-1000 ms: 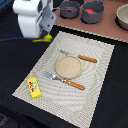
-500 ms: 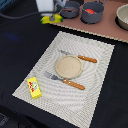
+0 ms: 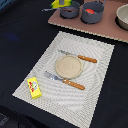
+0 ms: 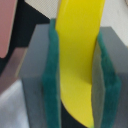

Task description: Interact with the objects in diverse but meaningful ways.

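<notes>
Though blurred — smooth yellow banana [image 4: 79, 60]

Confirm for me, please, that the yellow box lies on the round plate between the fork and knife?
Not quite: the exterior view shows the yellow box on the placemat near its corner, apart from the plate. The plate does sit between the fork and knife.

The woven placemat [image 3: 70, 75] carries the tan plate [image 3: 68, 66] at its centre, with the knife [image 3: 79, 57] at the plate's 12 o'clock, the fork [image 3: 65, 80] at 6 and the yellow box [image 3: 34, 87] at 8. Its 3 o'clock side lies bare and open to a gripper. Toward 12 o'clock two dark pots [image 3: 80, 10] and a pale bowl [image 3: 122, 16] crowd the pink board [image 3: 95, 26].
</notes>
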